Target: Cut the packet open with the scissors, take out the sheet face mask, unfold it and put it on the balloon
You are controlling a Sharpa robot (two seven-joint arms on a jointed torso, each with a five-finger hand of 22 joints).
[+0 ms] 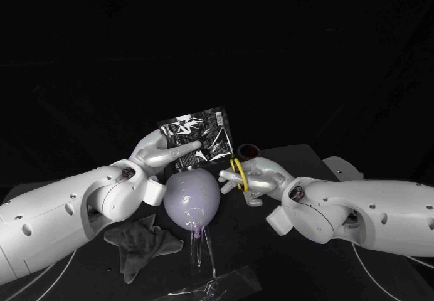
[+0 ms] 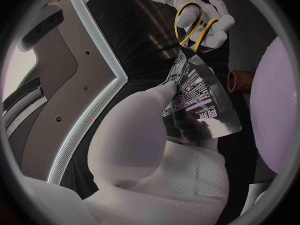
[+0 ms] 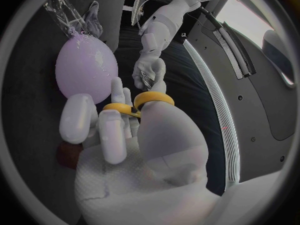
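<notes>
A: so where's the packet (image 1: 201,133) at?
B: left hand (image 1: 163,153) pinches it upright above the balloon (image 1: 192,195) — right hand (image 1: 258,179) grips the scissors (image 1: 239,172) just beside it, blades at its lower corner

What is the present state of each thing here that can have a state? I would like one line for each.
packet, held up by the left robot hand; no cut can be made out.
scissors, held by the yellow handles in the right robot hand, beside the packet.
balloon, inflated, no mask on it.
dark cloth, crumpled, touched by neither hand.
</notes>
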